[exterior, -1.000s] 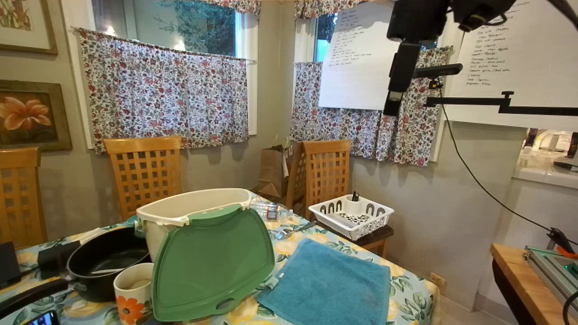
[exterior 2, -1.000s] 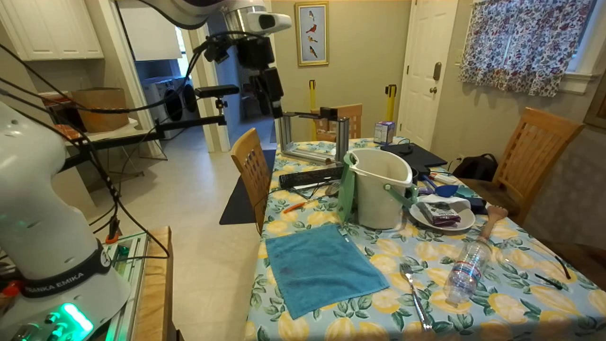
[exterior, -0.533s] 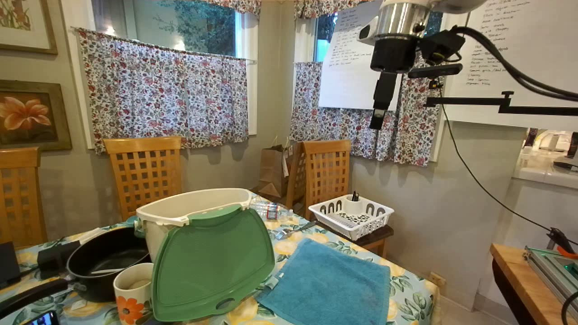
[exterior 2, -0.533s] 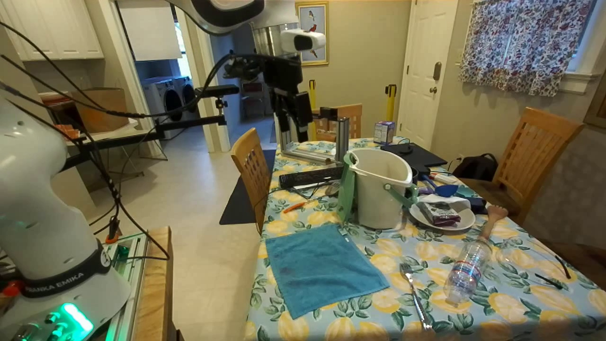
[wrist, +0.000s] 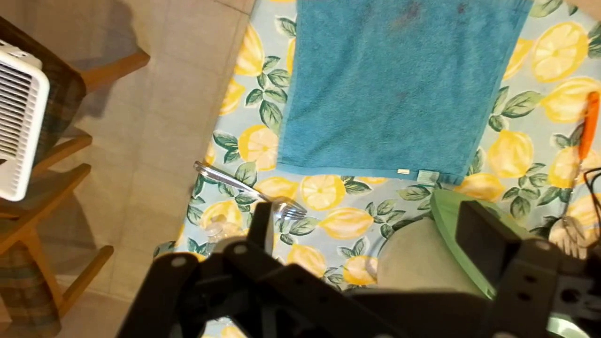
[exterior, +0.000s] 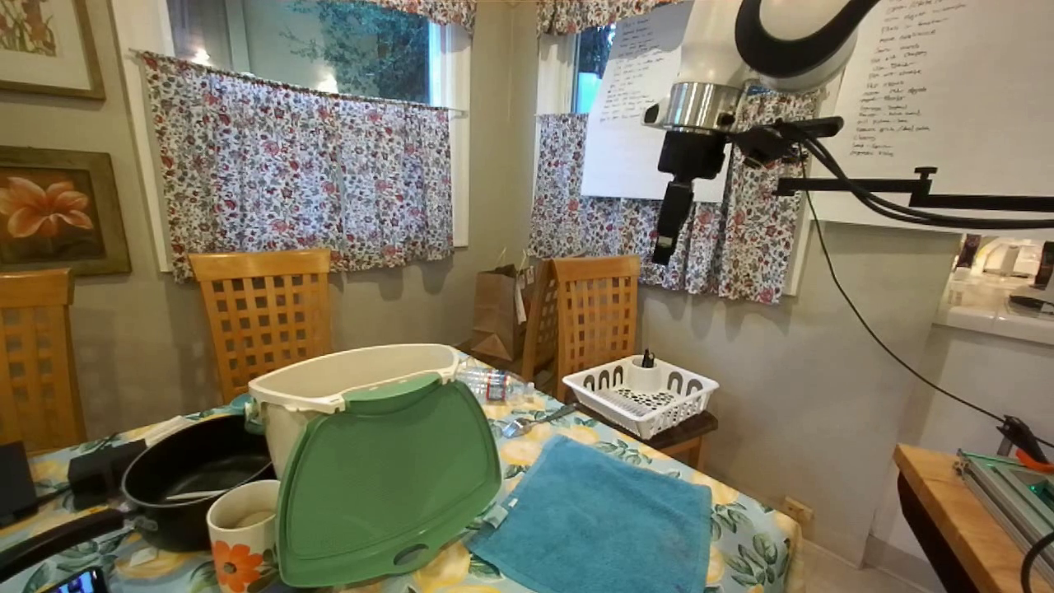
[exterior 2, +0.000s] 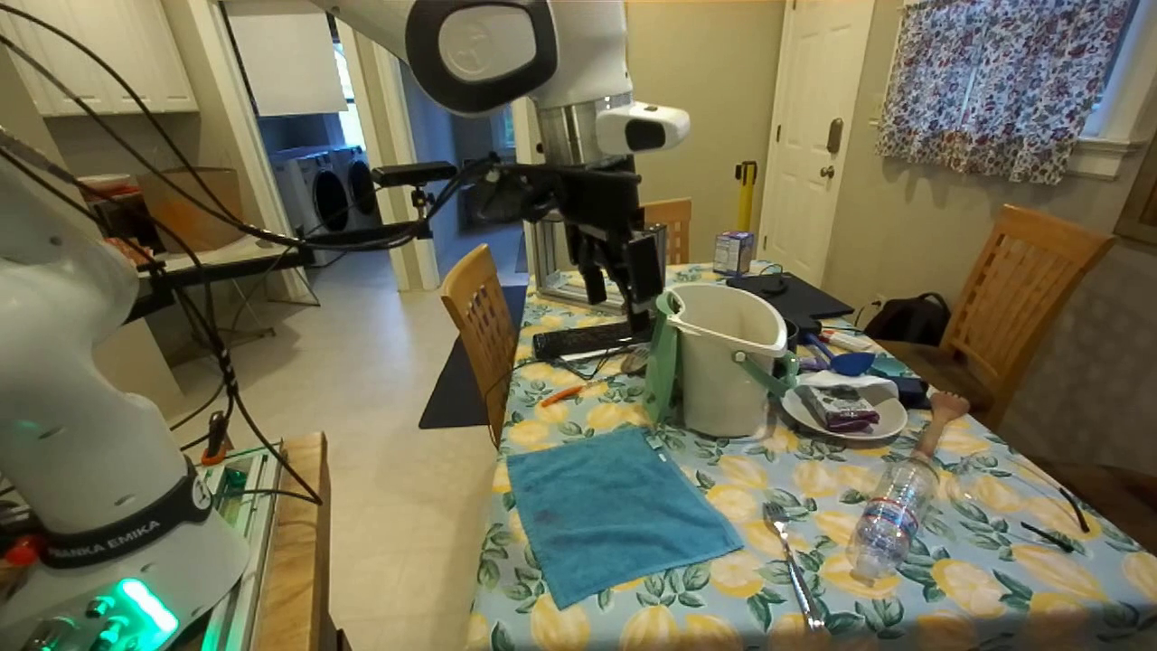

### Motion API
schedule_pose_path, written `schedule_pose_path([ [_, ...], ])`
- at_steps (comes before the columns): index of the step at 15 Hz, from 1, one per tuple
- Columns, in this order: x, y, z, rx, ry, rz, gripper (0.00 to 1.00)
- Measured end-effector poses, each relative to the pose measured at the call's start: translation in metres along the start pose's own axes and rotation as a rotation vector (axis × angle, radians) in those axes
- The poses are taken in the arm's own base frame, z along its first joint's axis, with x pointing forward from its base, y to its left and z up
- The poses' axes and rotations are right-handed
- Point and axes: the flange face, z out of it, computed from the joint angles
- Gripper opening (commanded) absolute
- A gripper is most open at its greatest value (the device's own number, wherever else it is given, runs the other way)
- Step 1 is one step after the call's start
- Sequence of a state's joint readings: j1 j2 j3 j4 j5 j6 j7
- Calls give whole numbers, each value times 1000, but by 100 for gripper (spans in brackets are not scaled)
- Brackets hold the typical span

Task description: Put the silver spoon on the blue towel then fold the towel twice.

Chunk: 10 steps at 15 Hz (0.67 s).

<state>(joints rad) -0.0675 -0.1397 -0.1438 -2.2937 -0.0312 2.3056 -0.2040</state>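
The blue towel (exterior 2: 615,511) lies flat and unfolded on the lemon-print tablecloth; its near edge and label also show in the wrist view, where the towel (wrist: 394,94) fills the upper middle. No silver spoon can be made out; it is hidden or out of view. Beside the towel rests a silver fork (exterior 2: 791,565), its tines in the wrist view close to one black finger (wrist: 260,225) in the picture only. High above the table hangs my gripper (exterior 2: 619,312), fingers spread wide and nothing between them. In an exterior view the gripper (exterior: 664,249) appears well above the towel.
A white bin (exterior 2: 723,362) with a hanging green lid (exterior: 395,486) stands by the towel, below my gripper in the wrist view. Around it are a plastic bottle (exterior 2: 890,520), a plate (exterior 2: 890,420), a black pot (exterior: 198,486) and a mug (exterior: 239,535). A dish rack (exterior: 642,395) sits on a chair.
The arm has come down and outward over the table, its gripper shifting left in an exterior view and right in the opposite one. Towel, fork and bin have stayed put.
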Motion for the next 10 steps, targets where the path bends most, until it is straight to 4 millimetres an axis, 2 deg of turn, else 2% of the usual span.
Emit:
schedule_pose_path([
  [7, 2, -5, 5, -1, -6, -48, 100],
  [10, 4, -2, 25, 1, -44, -96, 100],
])
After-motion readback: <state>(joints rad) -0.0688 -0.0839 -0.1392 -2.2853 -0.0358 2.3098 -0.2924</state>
